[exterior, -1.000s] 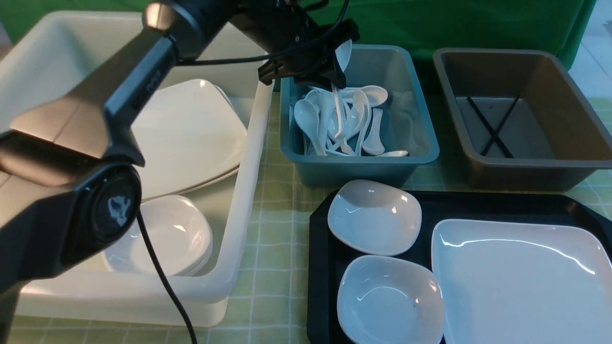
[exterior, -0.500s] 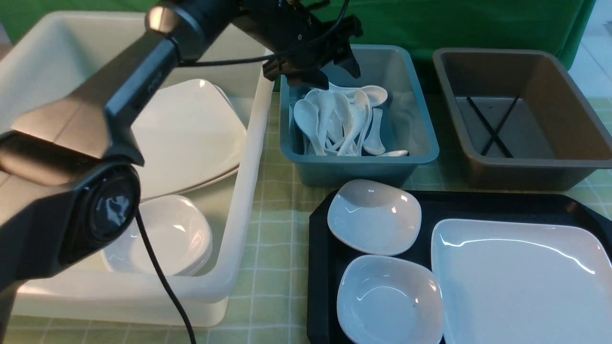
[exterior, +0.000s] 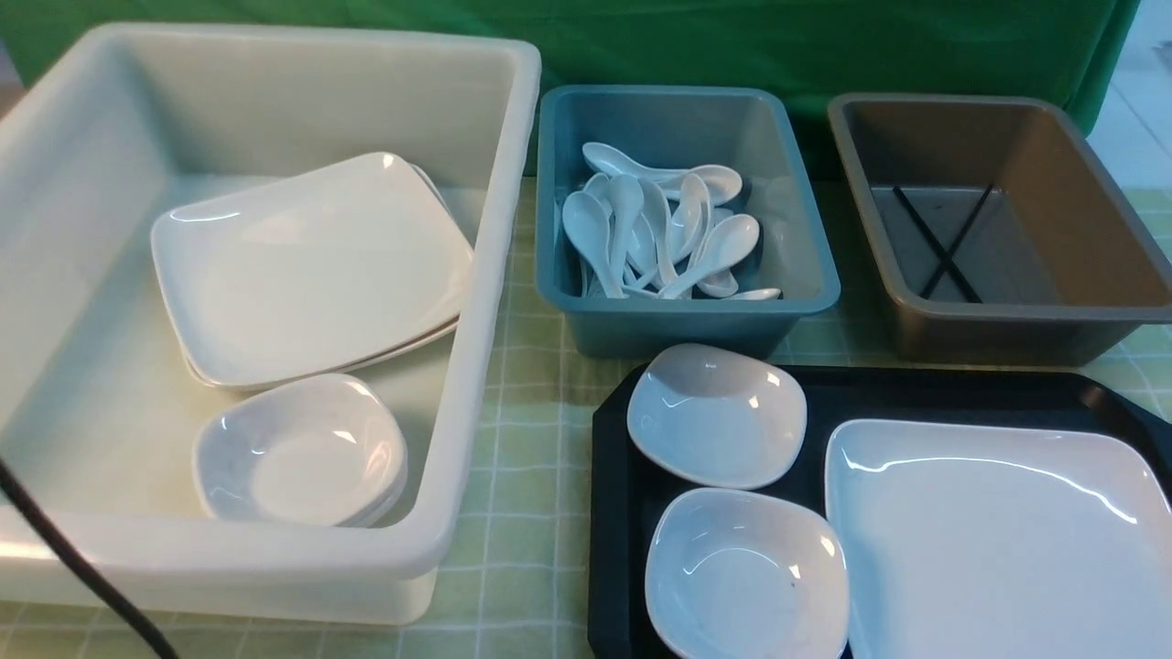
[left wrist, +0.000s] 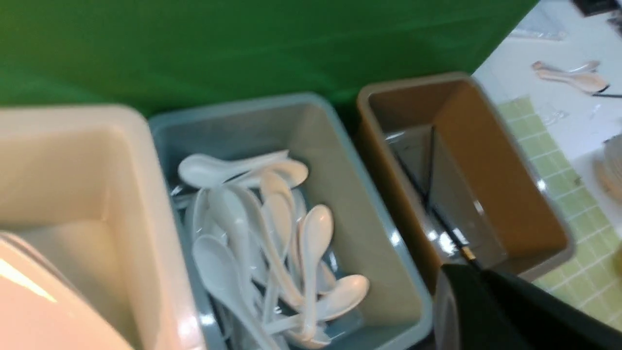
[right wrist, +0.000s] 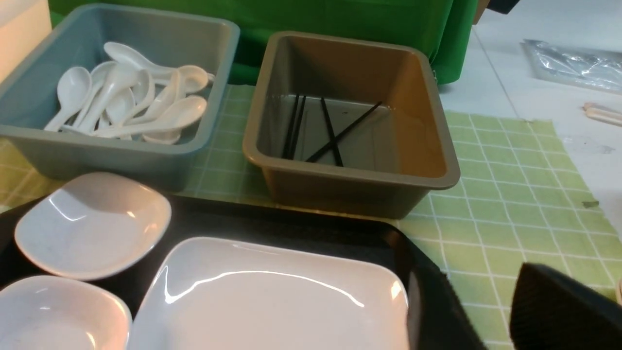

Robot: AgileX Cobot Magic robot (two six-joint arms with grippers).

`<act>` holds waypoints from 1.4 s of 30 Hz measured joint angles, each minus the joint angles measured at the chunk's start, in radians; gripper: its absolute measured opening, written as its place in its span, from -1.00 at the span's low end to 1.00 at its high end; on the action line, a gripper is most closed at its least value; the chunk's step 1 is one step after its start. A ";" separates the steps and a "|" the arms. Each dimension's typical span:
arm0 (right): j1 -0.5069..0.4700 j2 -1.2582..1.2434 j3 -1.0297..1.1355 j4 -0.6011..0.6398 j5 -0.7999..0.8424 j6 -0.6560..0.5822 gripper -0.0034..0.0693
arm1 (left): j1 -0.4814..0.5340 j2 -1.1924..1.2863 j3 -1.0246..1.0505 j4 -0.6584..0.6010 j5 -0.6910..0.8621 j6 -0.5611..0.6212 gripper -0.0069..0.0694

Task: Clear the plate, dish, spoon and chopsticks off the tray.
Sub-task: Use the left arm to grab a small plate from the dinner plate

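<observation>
The black tray (exterior: 961, 394) lies at the front right. On it are the large white plate (exterior: 998, 540) and two small white dishes (exterior: 716, 416) (exterior: 746, 577). No spoon or chopsticks show on the tray. Several white spoons (exterior: 659, 229) lie in the blue bin (exterior: 687, 307), and black chopsticks (exterior: 943, 243) lie in the brown bin (exterior: 1007, 316). Neither gripper shows in the front view. My left gripper (left wrist: 478, 270) hangs above the gap between those two bins, its fingers together and empty. My right gripper (right wrist: 478, 287) is open and empty by the tray's right corner (right wrist: 403, 243).
A big white bin (exterior: 476, 302) at the left holds stacked square plates (exterior: 311, 265) and small dishes (exterior: 302, 453). A black cable (exterior: 82, 567) crosses its front left corner. Green checked cloth covers the table, with a green backdrop behind the bins.
My left gripper held a spoon over the blue bin, let it go, and the arm drew back out of the front view. One more spoon lies on the pile.
</observation>
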 joint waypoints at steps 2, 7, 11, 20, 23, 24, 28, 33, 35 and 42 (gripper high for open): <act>0.000 0.000 0.000 0.000 0.013 0.000 -0.26 | 0.000 -0.055 0.076 -0.076 0.000 0.024 -0.84; 0.000 0.000 0.000 0.000 0.068 0.000 -0.26 | -0.021 -0.201 0.424 -0.178 0.002 0.065 -0.84; 0.000 0.000 0.000 0.000 0.100 0.000 -0.26 | -0.080 -0.293 0.774 -0.164 0.002 0.073 -0.84; 0.000 0.000 0.000 0.000 0.108 0.000 -0.25 | -0.283 -0.298 1.269 -0.153 -0.152 0.073 -0.81; 0.000 0.000 0.000 0.000 0.108 0.000 -0.25 | -0.330 -0.291 1.286 -0.153 -0.208 0.070 -0.74; 0.000 0.000 0.000 0.000 0.108 0.000 -0.25 | -0.342 -0.289 1.286 -0.153 -0.228 0.068 -0.68; 0.000 0.000 0.000 0.000 0.109 0.000 -0.25 | -0.363 -0.270 1.290 -0.160 -0.267 0.068 -0.53; 0.000 0.000 0.000 0.000 0.108 0.000 -0.25 | -0.363 -0.263 1.294 -0.160 -0.296 0.068 -0.22; 0.000 0.000 0.000 0.001 0.108 0.000 -0.25 | -0.363 -0.263 1.287 -0.160 -0.292 0.068 -0.14; 0.000 0.020 0.000 0.108 0.117 -0.155 -0.47 | -0.363 -0.260 1.105 -0.092 -0.170 0.068 -0.13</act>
